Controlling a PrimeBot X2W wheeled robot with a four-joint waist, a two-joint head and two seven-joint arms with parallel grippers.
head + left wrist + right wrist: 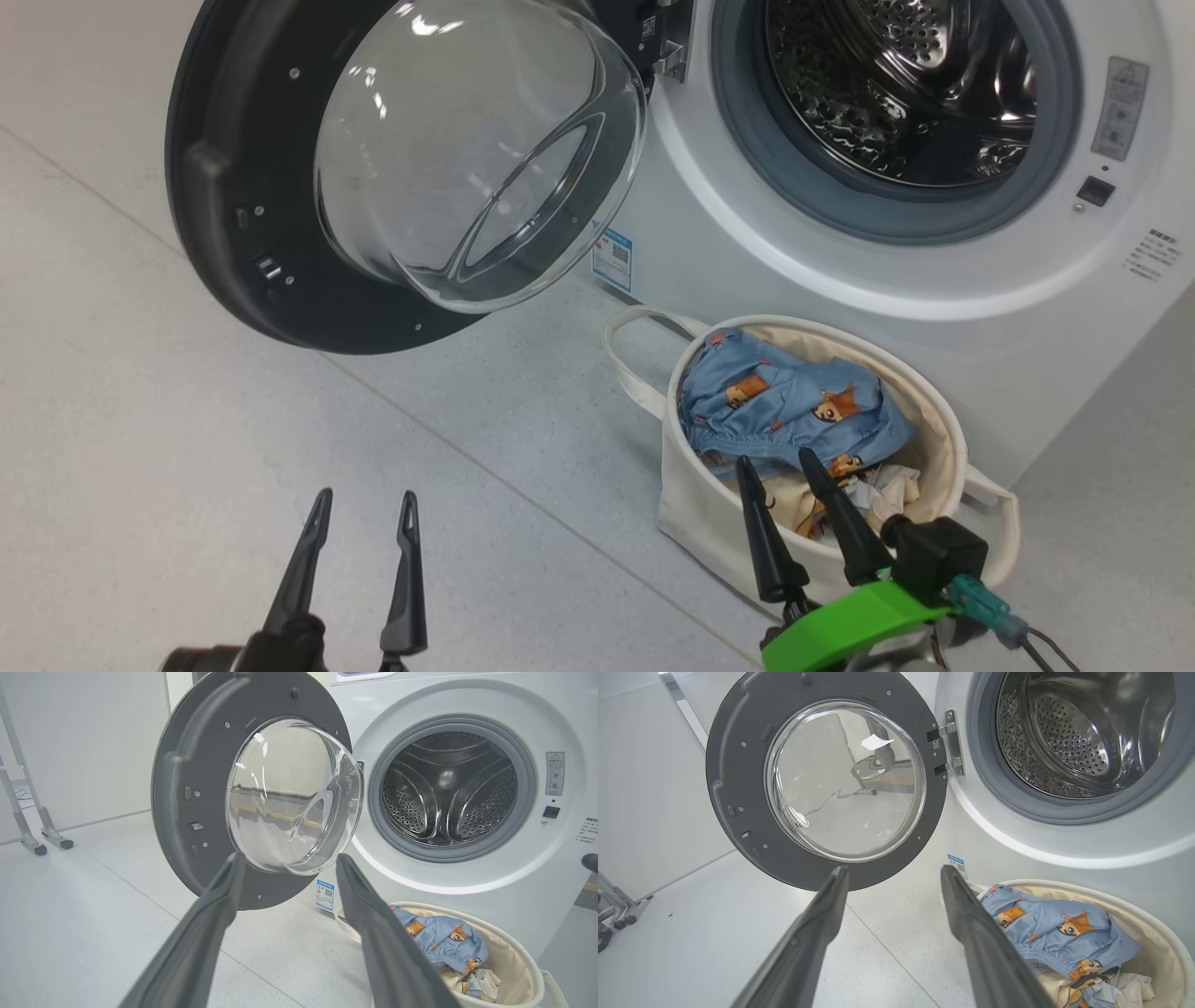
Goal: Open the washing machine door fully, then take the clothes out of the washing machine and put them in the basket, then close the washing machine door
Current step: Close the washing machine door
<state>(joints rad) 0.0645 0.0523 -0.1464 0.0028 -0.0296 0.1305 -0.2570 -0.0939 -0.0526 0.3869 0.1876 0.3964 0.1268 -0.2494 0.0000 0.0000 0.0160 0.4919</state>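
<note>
Far left: washing machine door point(233, 187), swung wide, lower rim above bare floor point(140, 420). Lower left: left gripper point(365, 499), fingers spread, empty, over open floor. Right of centre: basket point(686, 504) just beside washing machine point(709, 243), clothes point(784, 401) inside. Right gripper point(774, 459), spread, empty, over basket's near rim.

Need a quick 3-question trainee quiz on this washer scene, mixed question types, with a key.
1. True or false: the washing machine door stands open and the drum holds no clothes.
2. Where are the clothes? A in the drum; B in the basket; C draped over the door.
3. Fill in: the left claw and the right claw are both ___, holding nothing.

Key: 1 true; 2 B; 3 open.
</note>
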